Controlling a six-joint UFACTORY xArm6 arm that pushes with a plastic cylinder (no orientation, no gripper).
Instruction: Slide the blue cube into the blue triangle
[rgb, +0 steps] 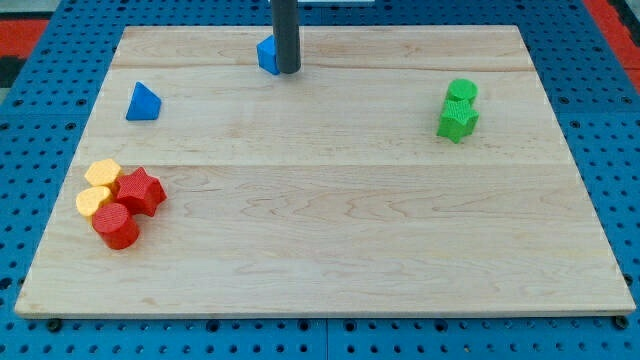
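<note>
The small blue cube (267, 54) sits near the wooden worktop's (330, 230) top edge, my tip (288, 71) touching its right side; this end effector is a bare rod, holding nothing. The blue triangle (142, 102) lies well left and lower, so a straight leftward push could slide past it. Two blue, two green, two yellow, two red blocks.

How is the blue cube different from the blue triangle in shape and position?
The blue cube is boxy; the blue triangle comes to a point. The cube sits near the view's top, touching my tip on its right; the triangle lies further left and lower, alone. Both are blue.
</note>
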